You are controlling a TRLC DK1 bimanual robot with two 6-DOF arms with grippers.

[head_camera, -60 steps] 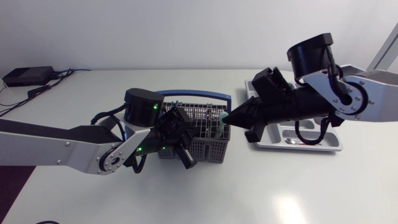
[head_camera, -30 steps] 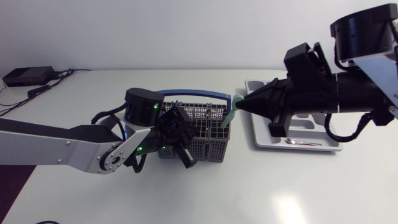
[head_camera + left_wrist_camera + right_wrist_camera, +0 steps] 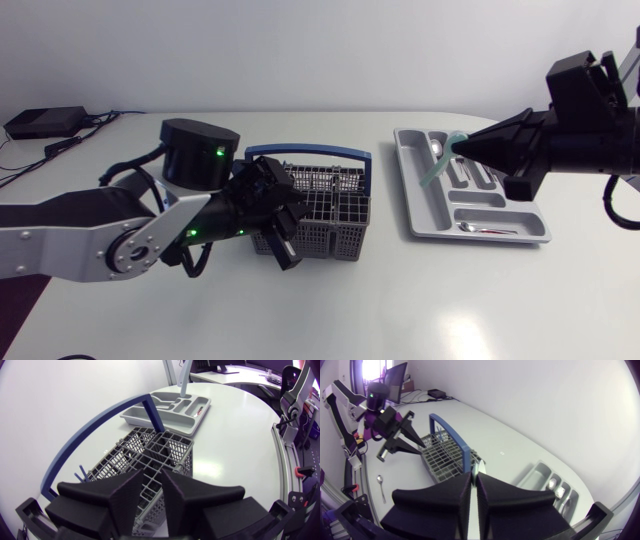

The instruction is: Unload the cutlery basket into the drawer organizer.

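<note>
Our right gripper (image 3: 460, 149) pinches the mint utensil (image 3: 432, 172), seemingly light, stiff and slick, so a mid-handle grip suits, while our left gripper (image 3: 282, 228) is empty above the cutlery basket (image 3: 342, 238).

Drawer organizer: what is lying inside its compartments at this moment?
Inside the drawer organizer, one silver utensil lies in the front cross slot and another silver piece in a far slot. The right end effector and its teal utensil cover parts of the other slots.

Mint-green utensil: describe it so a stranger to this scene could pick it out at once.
Right of the cutlery basket lies the grey drawer organizer. Over its left side the right arm's jaws hold the mint-green utensil, the only piece in mid-air.
</note>
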